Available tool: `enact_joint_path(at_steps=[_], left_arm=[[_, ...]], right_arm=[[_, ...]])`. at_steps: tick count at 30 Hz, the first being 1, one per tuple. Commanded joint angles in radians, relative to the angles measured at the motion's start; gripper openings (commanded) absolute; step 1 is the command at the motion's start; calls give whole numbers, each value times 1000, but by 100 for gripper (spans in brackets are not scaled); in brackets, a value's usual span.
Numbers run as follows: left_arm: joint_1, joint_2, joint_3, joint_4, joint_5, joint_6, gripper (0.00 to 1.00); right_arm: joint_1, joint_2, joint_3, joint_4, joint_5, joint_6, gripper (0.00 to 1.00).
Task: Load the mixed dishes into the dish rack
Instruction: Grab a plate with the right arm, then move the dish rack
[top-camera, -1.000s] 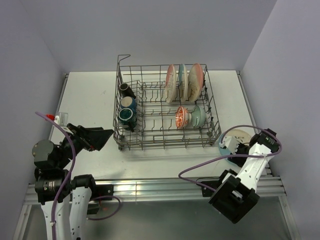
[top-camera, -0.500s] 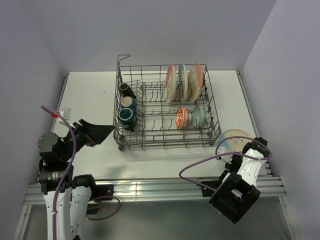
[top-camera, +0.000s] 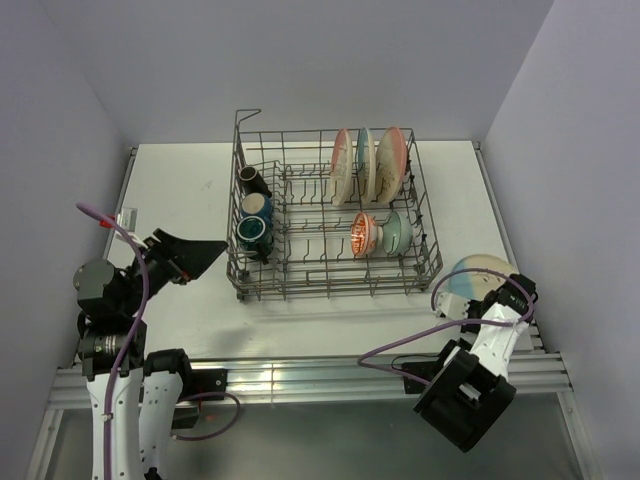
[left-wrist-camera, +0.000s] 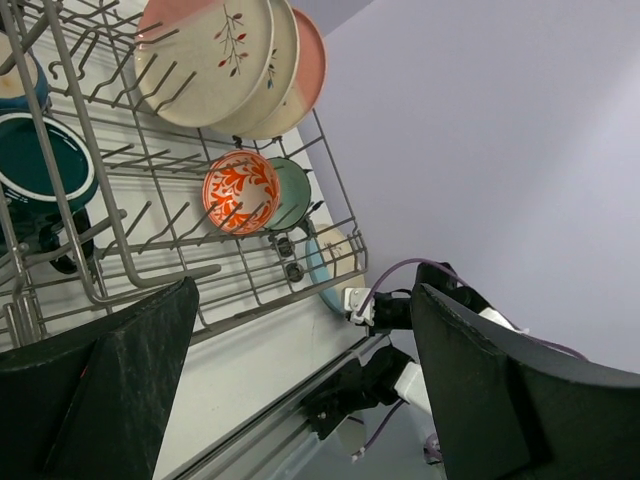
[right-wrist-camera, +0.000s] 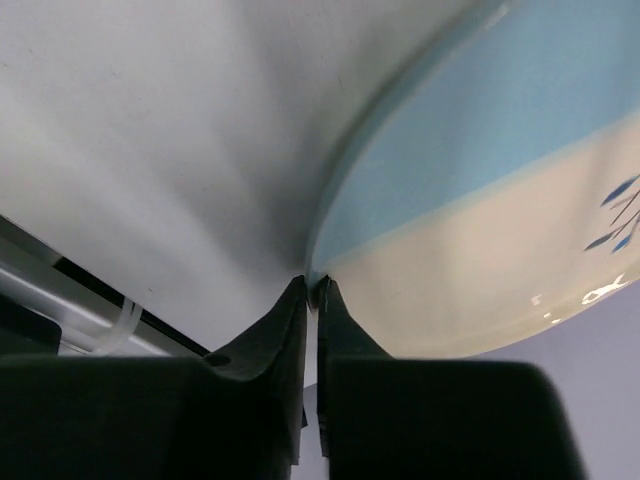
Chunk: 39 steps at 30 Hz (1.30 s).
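The dish rack holds three upright plates, three mugs and two bowls. The fourth plate, blue-cream, sits outside its near-right corner, rim pinched by my right gripper.

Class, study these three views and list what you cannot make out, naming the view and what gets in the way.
- Right wrist view: the blue and cream plate runs past the frame edges; its twig motif is cut off.
- Top view: the right jaws are hidden beneath the right arm.
- Left wrist view: the green bowl sits mostly behind the orange bowl; a teal mug is cut by the left edge.
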Motion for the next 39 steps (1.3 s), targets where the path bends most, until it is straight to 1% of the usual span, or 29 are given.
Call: enact_joint_path(at_steps=[1,2,4,6,10,12,15,16,18,19,21,22,23,25,26,30,33,34,35,36,37,39], left_arm=[[3,-3,22,76,23,-53,93],[3,-1,19,80,23,-63,93],[3,4,16,90,26,-82,93],[2,8,11,101,28,-98,93],[-13,19,-5,139,25,-136,93],[-26,30,-10,162,19,-155,93],[-82,68,-16,192,-18,-175,92],[-137,82,-13,196,-32,-179,92],[-202,109,-9,207,-94,-185,91],[-281,144,-2,221,-119,-191,91],[-375,184,8,225,-189,-193,91],[-424,227,27,227,-260,-188,91],[-505,249,40,219,-294,-182,91],[-585,319,79,204,-349,-190,91],[-605,339,88,204,-355,-201,90],[-693,411,113,198,-403,-288,89],[-777,415,97,208,-466,-389,88],[-837,413,94,208,-489,-411,87],[-874,413,91,201,-557,-438,88],[-906,416,73,207,-590,-489,88],[-978,422,62,219,-617,-515,86],[-1056,473,44,257,-686,-569,84]], right_arm=[[-6,13,-19,-68,-6,-158,3],[-7,14,-8,-92,-11,-147,0],[-7,20,36,-118,-34,-115,0],[-10,27,90,-180,-64,-108,0],[-24,14,162,-328,-119,-153,0],[-24,-4,185,-373,-132,-179,0],[-26,-41,214,-460,-141,-230,0],[-26,-55,222,-479,-143,-247,0],[-26,-65,243,-531,-144,-256,0],[-24,-78,249,-543,-144,-261,0],[-26,-85,268,-574,-141,-259,0],[-26,-87,276,-582,-141,-258,0],[-24,-90,289,-601,-146,-258,0],[-24,-96,305,-615,-150,-246,0],[-26,-99,309,-615,-155,-246,0],[-26,-108,334,-617,-155,-239,0],[-24,-116,332,-617,-155,-247,0],[-24,-119,329,-617,-150,-253,0],[-26,-121,326,-617,-149,-255,0],[-26,-124,326,-617,-149,-258,0],[-26,-127,325,-617,-150,-259,0],[-26,-128,322,-617,-152,-261,0]])
